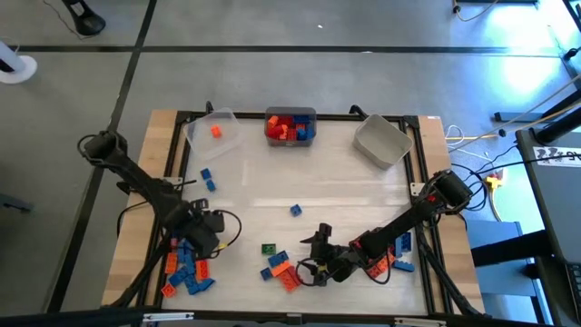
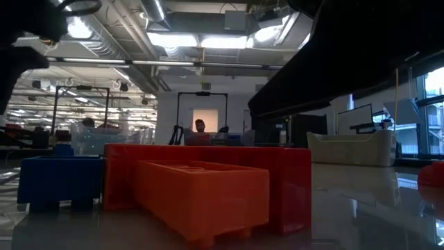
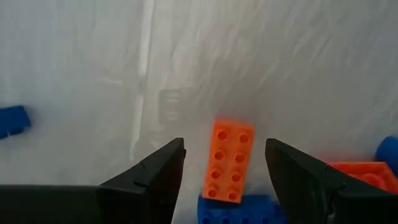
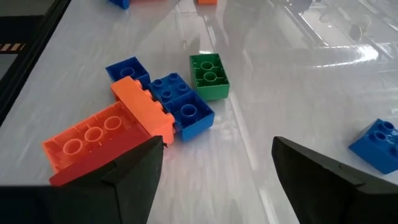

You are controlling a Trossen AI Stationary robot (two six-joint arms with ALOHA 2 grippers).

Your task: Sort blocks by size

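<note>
The counter (image 1: pixel 300 186) is a pale board in a black frame, with three bins along its far edge: a clear bin (image 1: pixel 214 133) on the left holding one orange brick (image 1: pixel 216 131), a middle bin (image 1: pixel 290 126) filled with red, orange and blue bricks, and an empty grey bin (image 1: pixel 381 141) on the right.

Both dark arms reach in over the near half. The left claw (image 1: pixel 201 234) hangs over the near left corner, its fingers spread wide and holding nothing; in its wrist view a long orange eight-stud brick (image 3: pixel 231 160) lies between the fingers on the counter, its end resting on a blue brick (image 3: pixel 239 210). A pile of blue and orange blocks (image 1: pixel 186 268) lies just beside this claw.

The right claw (image 1: pixel 320 252) sits low near the front middle, fingers also wide apart and empty. Ahead of it lies a small cluster: a large orange brick (image 4: pixel 106 134), touching blue bricks (image 4: pixel 180 102), and a green brick (image 4: pixel 209 76) just beside those. More blocks (image 1: pixel 395 257) lie under the right arm.

A single blue brick (image 1: pixel 296 211) sits alone mid-counter, and two more blue ones (image 1: pixel 208 179) lie toward the left.
</note>
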